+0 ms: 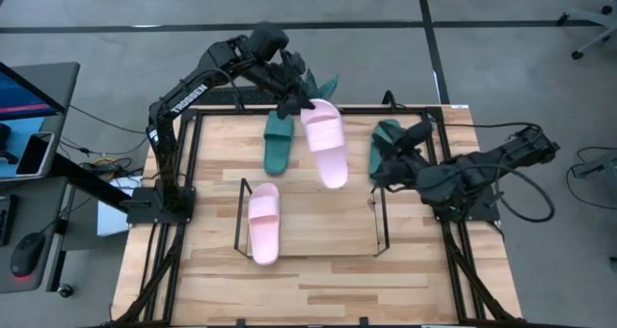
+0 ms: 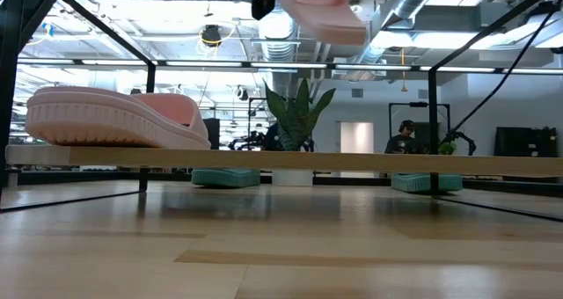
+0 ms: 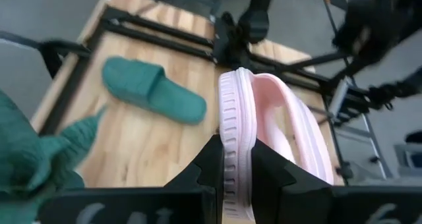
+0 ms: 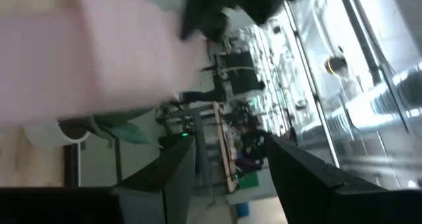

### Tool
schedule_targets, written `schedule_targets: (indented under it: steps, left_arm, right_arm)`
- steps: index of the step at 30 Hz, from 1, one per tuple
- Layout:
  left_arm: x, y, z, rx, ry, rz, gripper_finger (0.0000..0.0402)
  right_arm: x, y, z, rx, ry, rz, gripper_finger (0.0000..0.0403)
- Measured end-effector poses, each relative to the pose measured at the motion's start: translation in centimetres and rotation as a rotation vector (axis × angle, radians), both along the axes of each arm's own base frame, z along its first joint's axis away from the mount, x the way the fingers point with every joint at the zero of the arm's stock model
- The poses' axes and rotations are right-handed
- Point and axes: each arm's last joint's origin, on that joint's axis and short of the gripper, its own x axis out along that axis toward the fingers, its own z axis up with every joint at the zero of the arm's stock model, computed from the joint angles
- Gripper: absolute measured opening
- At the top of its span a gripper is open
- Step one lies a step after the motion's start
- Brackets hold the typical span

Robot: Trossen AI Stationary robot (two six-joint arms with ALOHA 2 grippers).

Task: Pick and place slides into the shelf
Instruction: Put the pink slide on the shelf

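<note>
My left gripper (image 1: 295,104) is over the table's far side, shut on a pale pink slide (image 1: 326,145) that it holds in the air; the low view shows this slide (image 2: 327,10) high above the table. A second pink slide (image 1: 263,222) lies sole down on the shelf (image 1: 241,212), at its left end. Two dark green slides lie flat on the table beyond the shelf, one at the far middle (image 1: 279,143) and one at the far right (image 1: 386,131). My right gripper (image 1: 386,169) hovers open high above the table, with nothing between its fingers (image 4: 227,174). My left gripper pinches the pink slide's sole at its far end (image 3: 235,184) between its two fingers, one on each flat face, the ribbed side wall showing between them. The fingers come from the table's far side, slanting down. The slide is lifted clear and reaches away from the gripper toward the near edge.
A potted plant (image 2: 295,127) stands on the table, at its far edge. A black metal frame (image 1: 193,145) edges the table. The shelf's right part (image 1: 328,227) is bare. A desk with a monitor and a mouse (image 1: 24,256) stands to the left of the table.
</note>
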Motion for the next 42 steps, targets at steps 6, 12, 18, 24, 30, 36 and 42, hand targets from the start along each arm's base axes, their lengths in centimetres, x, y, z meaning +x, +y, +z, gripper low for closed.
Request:
schedule_targets:
  steps: [6, 12, 18, 24, 30, 36, 42]
  left_arm:
    - [-1.6, -1.0, 1.1, 0.034, 0.002, -0.031, 0.0028]
    - [-3.5, -2.6, 2.5, 0.044, -0.002, -0.071, 0.0028]
    - [-3.0, -4.5, 1.8, 0.003, 0.029, -0.19, 0.0028]
    - [-2.0, -6.1, -0.8, -0.089, 0.101, -0.299, 0.0028]
    - [-2.2, -6.8, -3.3, -0.17, 0.168, -0.346, 0.0026]
    - [-0.7, -7.7, -5.1, -0.188, 0.125, -0.412, 0.0025]
    - [0.8, -7.9, -7.1, -0.237, 0.087, -0.441, 0.0025]
  right_arm:
    - [-2.2, -0.1, 1.7, 0.048, -0.121, -0.023, 0.018]
    - [-4.2, -0.9, 3.1, 0.092, -0.201, -0.014, 0.0174]
    - [-5.5, -1.7, 4.0, 0.129, -0.267, -0.017, 0.0164]
    - [-6.0, -1.9, 4.2, 0.139, -0.291, -0.038, 0.0153]
    - [-5.9, -1.8, 4.2, 0.141, -0.295, -0.043, 0.0148]
    - [-5.9, -1.8, 4.2, 0.146, -0.308, -0.061, 0.0147]
    - [-5.9, -1.8, 4.2, 0.147, -0.313, -0.068, 0.0144]
